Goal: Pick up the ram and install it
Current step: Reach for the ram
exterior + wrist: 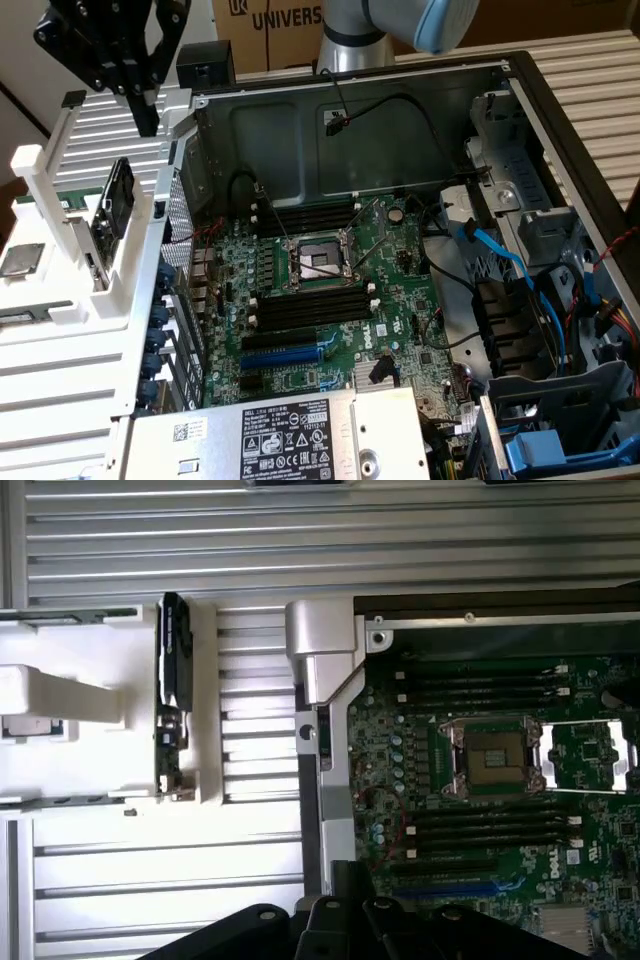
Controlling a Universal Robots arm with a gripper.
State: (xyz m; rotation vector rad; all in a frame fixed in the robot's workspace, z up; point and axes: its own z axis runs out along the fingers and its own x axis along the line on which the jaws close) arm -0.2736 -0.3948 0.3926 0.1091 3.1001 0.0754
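Ram (114,200) standing on edge in the white rack (60,310) at the exterior view's left, my gripper (147,122) hanging high up, off to one side of it, fingers closed on nothing, not touching the ram, motherboard (400,262) with black memory slots (310,305) to the right.

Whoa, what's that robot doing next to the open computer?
A robot arm is working beside an open computer case. Its gripper is shut and empty, hanging high up, off to one side of the ram, which stands on edge in a white rack outside the case. The ram has not been picked up yet, and the black memory slots on the motherboard look empty.
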